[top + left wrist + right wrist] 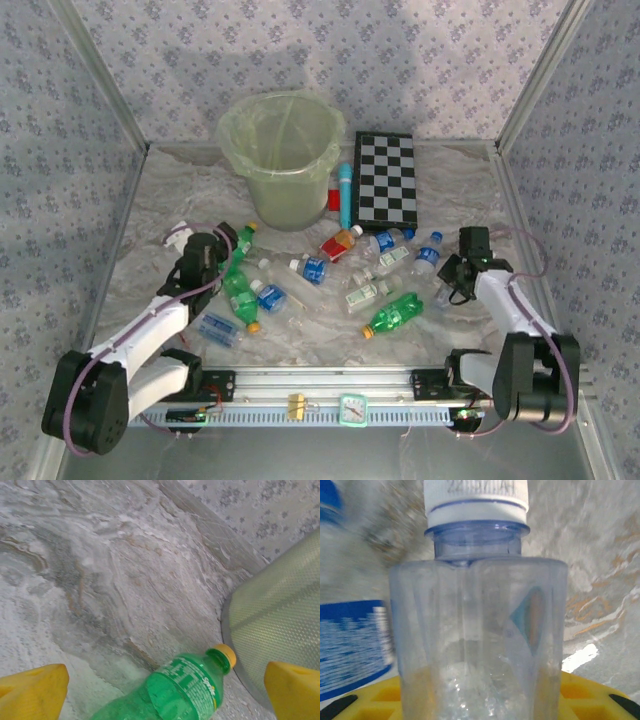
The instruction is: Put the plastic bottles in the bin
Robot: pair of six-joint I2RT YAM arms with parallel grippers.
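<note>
**Top external.** The bin (285, 190) stood near the desk's (145, 245) far edge, left of middle: round, translucent pale green, lined with a thin clear bag. The plastic bottles (395, 312) lay scattered on their sides across the middle of the desk, and I could make out none inside the bin. Judged: pick-up stage, with most of the task ahead. The left hand (215, 250) hung over a green bottle (240, 240) toward the left edge. The right hand (452, 280) was low near the right edge.

**Left wrist.** Yellow fingertips (30, 692) were spread wide and released. The green bottle lay between them, glossy and ribbed, its orange-yellow cap (226, 654) just beside the bin's finely textured wall. The desk surface was marbled grey and matte. Judged next: descend, straddle the body and clench gently, because thin plastic should dent and roll.

**Right wrist.** A clear bottle (477, 640) with a ridged white cap (476, 500) sat right against the yellow hand body. The fingers were hidden behind it, so I could not tell whether the hand was clenched. A blue-labelled bottle (350, 645) lay at its side. Judged next: confirm the grasp, then carry the bottle to the far edge and over the rim.
</note>
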